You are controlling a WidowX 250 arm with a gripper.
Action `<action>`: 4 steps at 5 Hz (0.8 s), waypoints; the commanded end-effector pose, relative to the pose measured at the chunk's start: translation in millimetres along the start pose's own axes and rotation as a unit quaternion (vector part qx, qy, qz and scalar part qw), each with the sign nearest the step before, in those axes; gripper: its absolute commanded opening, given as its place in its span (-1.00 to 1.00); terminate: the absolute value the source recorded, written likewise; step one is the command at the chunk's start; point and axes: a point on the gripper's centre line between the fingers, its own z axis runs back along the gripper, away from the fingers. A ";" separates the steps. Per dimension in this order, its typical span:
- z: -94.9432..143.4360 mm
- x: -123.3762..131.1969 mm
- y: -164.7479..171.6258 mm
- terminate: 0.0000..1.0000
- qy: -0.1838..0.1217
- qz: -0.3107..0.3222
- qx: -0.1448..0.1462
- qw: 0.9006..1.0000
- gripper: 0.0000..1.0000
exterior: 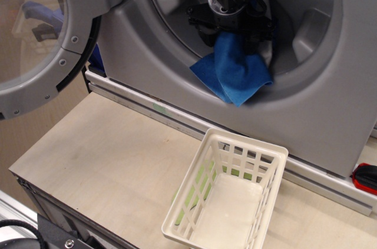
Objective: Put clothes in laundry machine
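Observation:
The grey front-loading laundry machine (330, 102) fills the back, its round door (44, 37) swung open at the left. My black gripper (232, 25) is inside the drum opening, open around the clothes (235, 72). The bright blue cloth drapes over the lower rim of the opening, with a white piece (270, 55) showing behind at its right. The fingertips are hidden by the cloth and the gripper body.
A white plastic lattice basket (232, 199) stands on the wooden table (106, 160) below the opening, with something green showing through its left wall. A red-and-black hard object (366, 178) lies at the right edge.

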 end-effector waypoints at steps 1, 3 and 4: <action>29.2 16.0 0.9 -1.00 -0.028 0.004 -0.018 0.999 1.00; 79.3 -20.0 -11.8 -1.00 0.009 -0.027 -0.056 0.998 1.00; 79.3 -20.0 -11.8 -1.00 0.009 -0.027 -0.056 0.998 1.00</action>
